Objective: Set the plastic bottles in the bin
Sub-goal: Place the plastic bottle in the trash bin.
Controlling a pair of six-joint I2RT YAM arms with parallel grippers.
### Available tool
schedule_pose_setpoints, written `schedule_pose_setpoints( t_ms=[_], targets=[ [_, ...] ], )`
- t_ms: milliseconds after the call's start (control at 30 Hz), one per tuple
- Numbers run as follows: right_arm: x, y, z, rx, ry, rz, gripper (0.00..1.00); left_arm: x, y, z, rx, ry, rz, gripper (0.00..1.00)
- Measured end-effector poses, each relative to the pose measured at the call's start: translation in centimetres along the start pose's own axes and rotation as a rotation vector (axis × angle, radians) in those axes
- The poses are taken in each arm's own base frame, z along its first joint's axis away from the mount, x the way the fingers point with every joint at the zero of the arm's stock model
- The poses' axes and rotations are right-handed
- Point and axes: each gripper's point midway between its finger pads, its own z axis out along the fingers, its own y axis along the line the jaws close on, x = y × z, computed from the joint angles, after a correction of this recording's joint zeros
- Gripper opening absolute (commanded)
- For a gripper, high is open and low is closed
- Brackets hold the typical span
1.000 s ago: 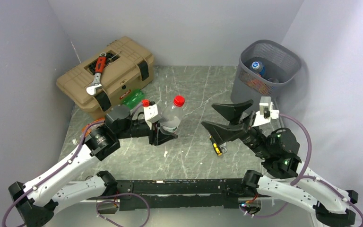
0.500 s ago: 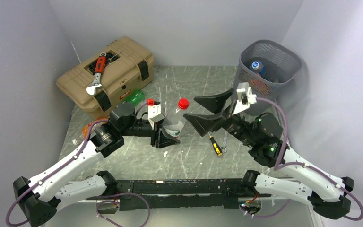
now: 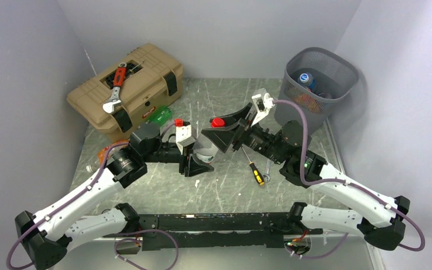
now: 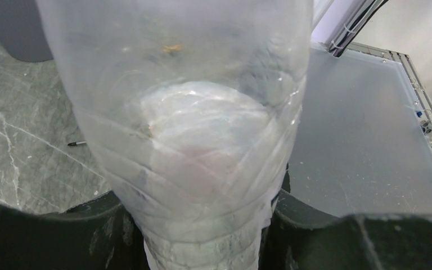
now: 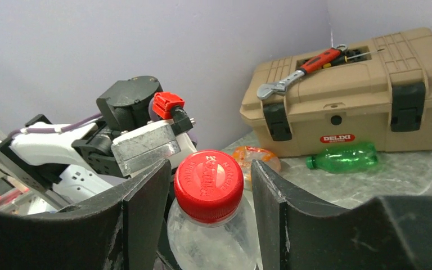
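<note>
Step in hand: we judge this the uncapping of the clear bottle [image 4: 185, 129] with both arms, on its way to the bin [image 3: 301, 109]
Clear bottle: upright near the middle of the counter [image 3: 225, 185], red cap [image 5: 208, 185] on top, its base held clear of the counter
Left gripper [image 3: 201, 157]: jaws clamped on the bottle's lower body, reaching in from its 9 o'clock
Right gripper [image 5: 211, 169]: jaws set one on each side of the cap, a slim gap showing on both sides, so not gripping yet
Bin: at 2 o'clock from the bottle, in the far corner, with a blue-capped bottle [image 3: 305, 77] already inside
Bottles left: a green bottle [image 5: 343, 157] and a crushed orange-labelled one [image 5: 256, 157], lying before the toolbox [image 5: 343, 95] at 10 o'clock
How we would do it well: close on the sides of the cap, where the plastic is stiff, and keep the left jaws shut while the cap comes off
Watch for: thin walls that buckle under a hard squeeze, and the screwdriver [image 3: 254, 170] lying at 5 o'clock below the right arm
Carry: lift clear, then swing over the rim before letting go
</note>
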Motion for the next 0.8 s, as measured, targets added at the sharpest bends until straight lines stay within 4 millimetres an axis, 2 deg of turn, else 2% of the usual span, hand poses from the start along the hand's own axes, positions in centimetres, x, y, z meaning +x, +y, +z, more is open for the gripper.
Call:
schedule_pose_setpoints(
  t_ms=[100,167,333,400,433,500,533,567,600,800],
  targets=[
    [-0.4,0.3,-0.1,-0.009,-0.014,0.019,0.58,-0.1,0.0,-0.1,-0.005,-0.002,0.004,0.52],
    [-0.8,0.5,-0.3,-0.012,-0.025,0.028,0.55,-0.1,0.0,-0.2,-0.008,-0.002,0.005,0.52],
    [-1.2,0.6,-0.5,-0.008,-0.037,0.041,0.25,-0.2,-0.1,-0.2,-0.015,-0.006,0.020,0.53],
    [-1.1,0.5,-0.4,-0.007,-0.035,0.037,0.06,-0.2,-0.3,-0.3,-0.013,-0.004,0.020,0.54],
    [-1.1,0.5,-0.4,-0.008,-0.034,0.036,0.00,-0.1,-0.4,-0.3,-0.012,-0.004,0.020,0.56],
    [-1.0,0.6,-0.4,-0.013,-0.031,0.039,0.00,-0.1,-0.3,-0.4,-0.020,-0.002,0.028,0.69],
    [-1.0,0.6,-0.4,-0.014,-0.031,0.038,0.00,0.0,-0.3,-0.4,-0.022,-0.002,0.033,0.79],
    [-1.0,0.6,-0.4,-0.014,-0.030,0.039,0.00,0.0,-0.3,-0.4,-0.028,-0.003,0.038,0.96],
    [-1.0,0.6,-0.4,-0.013,-0.029,0.038,0.00,0.0,-0.2,-0.4,-0.033,-0.005,0.047,0.99],
    [-1.1,-0.4,-1.5,0.047,-0.016,-0.006,0.00,-0.1,0.2,-1.7,-0.130,-0.058,0.105,1.00]
  ],
)
